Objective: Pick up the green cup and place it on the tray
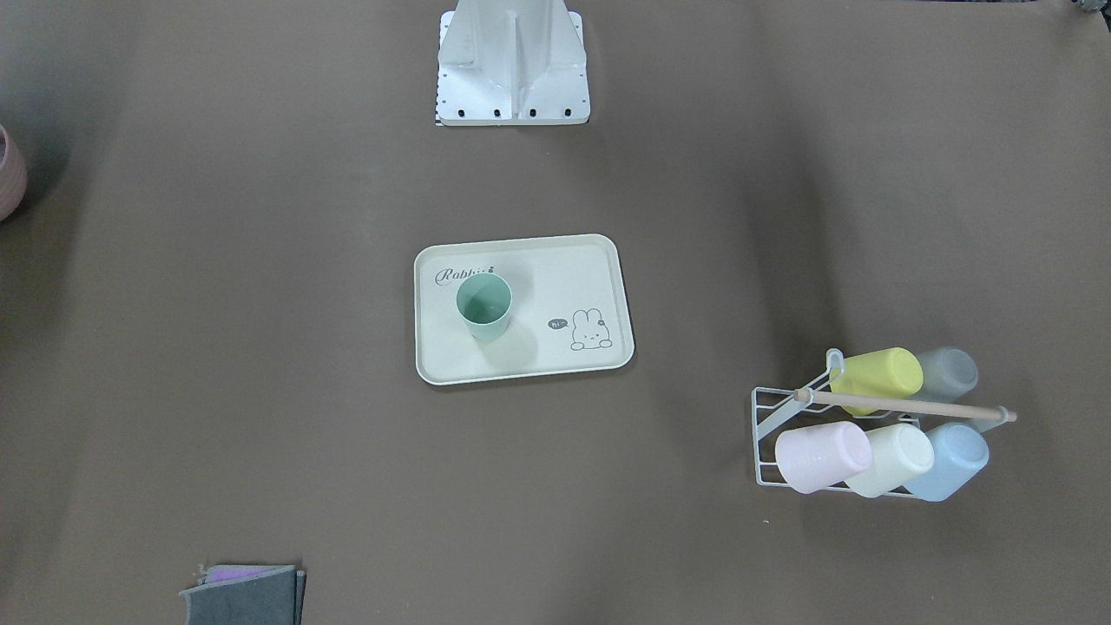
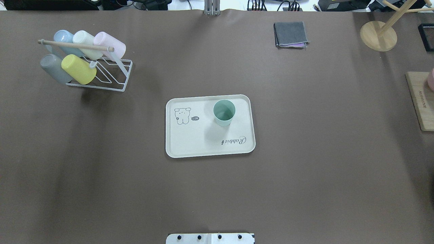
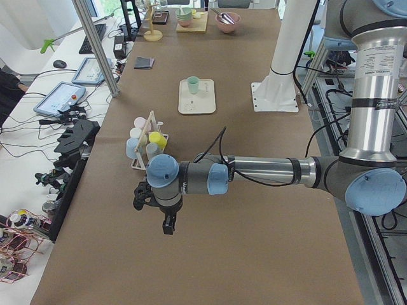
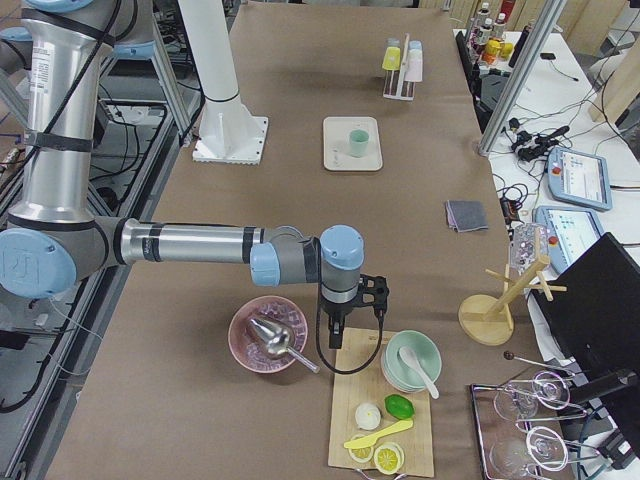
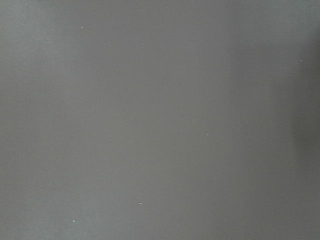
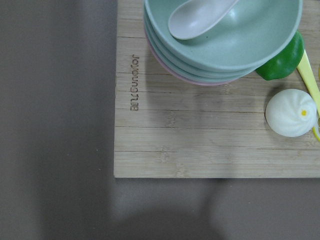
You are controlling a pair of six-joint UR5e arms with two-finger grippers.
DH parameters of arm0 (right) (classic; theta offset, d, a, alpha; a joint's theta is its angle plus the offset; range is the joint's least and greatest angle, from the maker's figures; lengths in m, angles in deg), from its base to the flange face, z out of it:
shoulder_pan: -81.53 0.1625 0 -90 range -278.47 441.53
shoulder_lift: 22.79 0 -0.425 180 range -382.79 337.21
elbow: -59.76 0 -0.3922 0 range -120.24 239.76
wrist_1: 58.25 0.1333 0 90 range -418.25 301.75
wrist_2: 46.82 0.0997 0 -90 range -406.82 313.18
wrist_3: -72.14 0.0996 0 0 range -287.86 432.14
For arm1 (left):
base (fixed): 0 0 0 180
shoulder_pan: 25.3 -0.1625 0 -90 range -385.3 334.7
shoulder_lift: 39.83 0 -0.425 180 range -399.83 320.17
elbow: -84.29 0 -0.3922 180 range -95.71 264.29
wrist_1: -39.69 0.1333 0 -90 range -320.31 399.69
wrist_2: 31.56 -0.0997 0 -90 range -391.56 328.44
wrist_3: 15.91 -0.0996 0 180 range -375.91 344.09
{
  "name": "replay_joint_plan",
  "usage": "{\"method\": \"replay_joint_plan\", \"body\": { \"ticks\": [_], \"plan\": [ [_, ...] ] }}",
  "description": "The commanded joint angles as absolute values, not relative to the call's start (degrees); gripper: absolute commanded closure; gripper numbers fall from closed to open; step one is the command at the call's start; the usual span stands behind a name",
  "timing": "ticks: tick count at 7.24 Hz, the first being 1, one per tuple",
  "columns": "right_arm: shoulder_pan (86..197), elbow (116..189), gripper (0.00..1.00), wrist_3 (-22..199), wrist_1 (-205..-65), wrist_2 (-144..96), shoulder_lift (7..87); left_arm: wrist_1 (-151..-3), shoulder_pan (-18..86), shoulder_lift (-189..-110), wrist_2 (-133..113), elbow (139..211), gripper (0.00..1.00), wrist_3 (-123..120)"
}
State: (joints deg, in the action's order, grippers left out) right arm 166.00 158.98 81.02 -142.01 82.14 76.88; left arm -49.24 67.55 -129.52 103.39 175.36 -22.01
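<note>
The green cup [image 2: 223,112] stands upright on the tray [image 2: 193,140], on the half with the "Rabbit" script; the front view shows the same cup [image 1: 484,304] on the same tray [image 1: 564,273]. No arm is near them. My left gripper [image 3: 167,227] hangs over bare table far toward the table's left end, past the cup rack. My right gripper [image 4: 333,327] hangs at the opposite end, above the edge of a wooden board. Both show only in the side views, so I cannot tell whether they are open or shut.
A white wire rack [image 2: 115,76] holds several pastel cups hanging upside down at a slant. A folded grey cloth [image 2: 291,34] and a wooden stand [image 2: 378,35] are at the far right. Stacked bowls [image 6: 225,45] sit on the wooden board [image 6: 200,145], next to a pink bowl [image 4: 268,333].
</note>
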Motion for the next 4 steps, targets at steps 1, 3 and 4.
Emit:
{"method": "replay_joint_plan", "body": {
  "ticks": [1, 3, 4],
  "plan": [
    [166.00, 158.98, 0.00, 81.02, -142.01, 82.12, 76.88, -49.43, 68.12, -129.13, 103.44, 175.26, 0.01, -22.33],
    [166.00, 158.98, 0.00, 81.02, -141.92, 82.03, 76.88, -49.43, 69.71, -129.04, 103.62, 174.91, 0.01, -21.98],
    [166.00, 158.98, 0.00, 81.02, -141.92, 82.11, 76.88, -49.17, 69.62, -129.04, 103.62, 174.82, 0.01, -21.80]
  ]
}}
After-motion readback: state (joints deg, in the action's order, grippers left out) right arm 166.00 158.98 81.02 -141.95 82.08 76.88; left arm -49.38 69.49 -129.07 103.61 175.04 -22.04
